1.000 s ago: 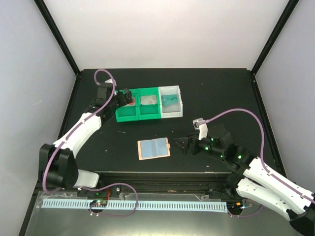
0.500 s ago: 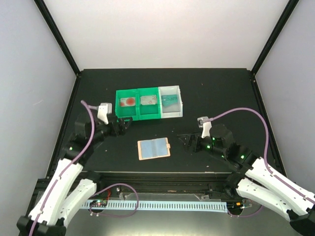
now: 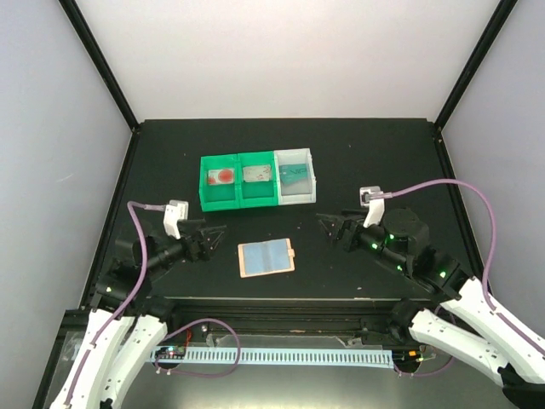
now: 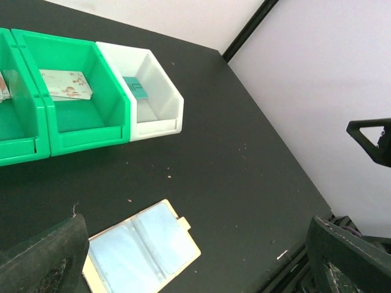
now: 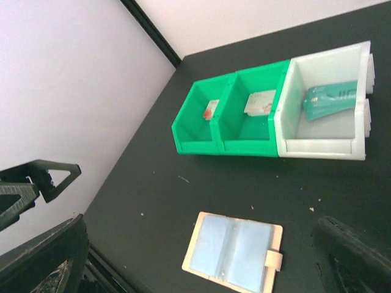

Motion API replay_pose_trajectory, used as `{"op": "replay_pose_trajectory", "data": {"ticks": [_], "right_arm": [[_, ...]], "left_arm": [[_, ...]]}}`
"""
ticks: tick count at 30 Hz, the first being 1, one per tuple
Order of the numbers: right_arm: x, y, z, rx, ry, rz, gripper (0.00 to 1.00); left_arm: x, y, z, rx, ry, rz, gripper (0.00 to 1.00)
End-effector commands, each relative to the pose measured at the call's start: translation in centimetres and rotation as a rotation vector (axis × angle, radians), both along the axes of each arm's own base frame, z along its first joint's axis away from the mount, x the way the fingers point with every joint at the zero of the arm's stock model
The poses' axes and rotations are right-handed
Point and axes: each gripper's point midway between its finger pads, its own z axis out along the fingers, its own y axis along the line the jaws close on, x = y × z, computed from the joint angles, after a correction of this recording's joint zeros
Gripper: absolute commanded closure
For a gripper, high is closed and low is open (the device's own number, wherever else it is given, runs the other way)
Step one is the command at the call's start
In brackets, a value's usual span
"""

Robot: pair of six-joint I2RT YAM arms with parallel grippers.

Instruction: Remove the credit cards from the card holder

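I'm pulling my left gripper (image 3: 209, 238) back from the bin tray (image 3: 238, 203), jaws wide and empty, as are my right gripper (image 3: 328, 227)'s. A credit card (image 3: 295, 174) is sitting in the white compartment, so that drop looks done. The card holder (image 3: 266, 257) is lying open between both grippers, long axis left-right, tab pointing right.

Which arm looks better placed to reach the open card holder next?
Left, narrowly. The left gripper hangs open slightly nearer the card holder than the right gripper, also open; both point toward it.

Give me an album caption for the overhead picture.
Left gripper and right gripper, both open, flank the opened card holder; bin tray beyond.
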Motion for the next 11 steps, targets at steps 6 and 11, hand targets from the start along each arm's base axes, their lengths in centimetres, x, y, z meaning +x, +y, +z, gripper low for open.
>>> {"op": "replay_pose_trajectory", "data": {"ticks": [6, 11], "right_arm": [[0.1, -0.4, 0.4, 0.010, -0.018, -0.017, 0.00], [-0.1, 0.2, -0.1, 0.034, 0.005, 0.003, 0.00]], "left_arm": [[-0.9, 1.3, 2.3, 0.004, -0.081, 0.060, 0.01], [-1.0, 1.4, 2.7, 0.001, -0.104, 0.069, 0.01]]}}
